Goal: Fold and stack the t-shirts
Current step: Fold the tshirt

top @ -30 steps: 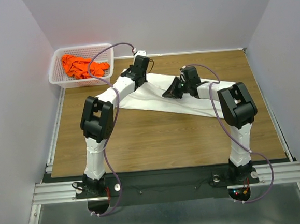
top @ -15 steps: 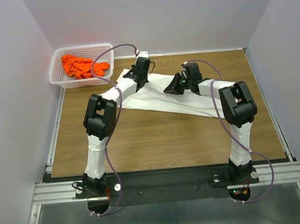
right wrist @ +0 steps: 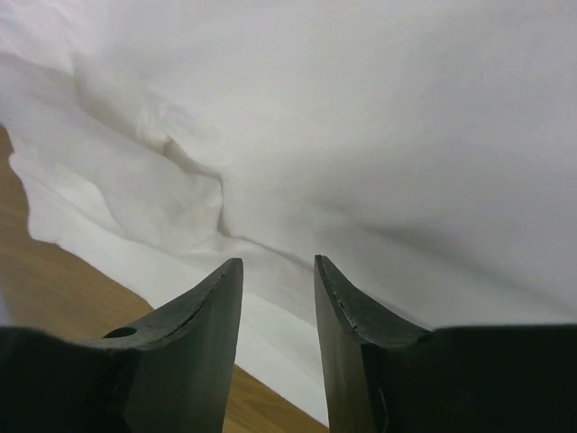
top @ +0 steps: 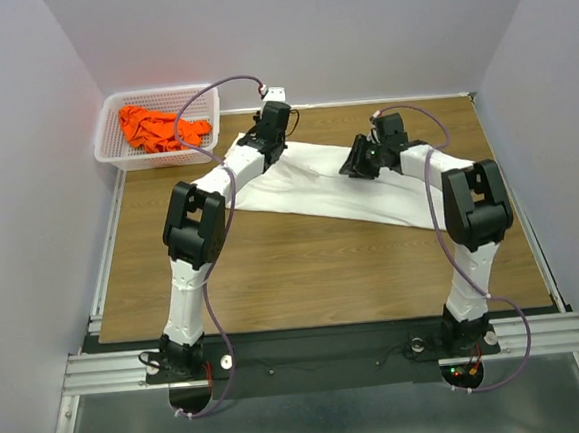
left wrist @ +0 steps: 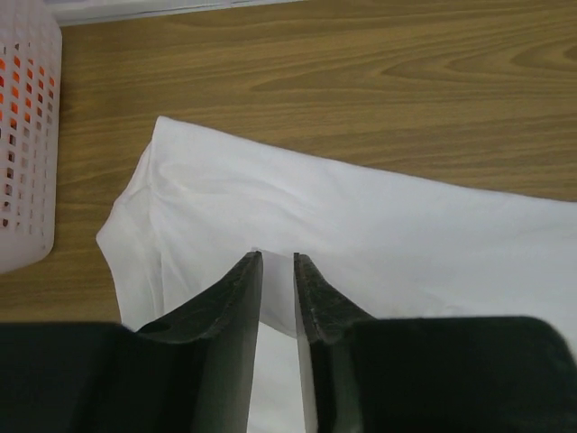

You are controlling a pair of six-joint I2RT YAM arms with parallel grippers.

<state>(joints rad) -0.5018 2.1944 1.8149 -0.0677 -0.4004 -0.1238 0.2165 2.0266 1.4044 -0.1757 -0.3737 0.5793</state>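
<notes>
above the white t-shirt [top: 312, 187], left gripper [left wrist: 278, 258] and right gripper [right wrist: 279, 262] have both let go.

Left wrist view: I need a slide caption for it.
Left hand, slightly open, over the white shirt on the table; basket at left.

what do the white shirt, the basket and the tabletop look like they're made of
White t-shirt: soft matte cloth, judging by its creases and limp folds. Basket: probably white plastic, with a moulded grid of holes. Tabletop: smooth brown wood grain; solid wood or printed laminate, cannot tell.
</notes>
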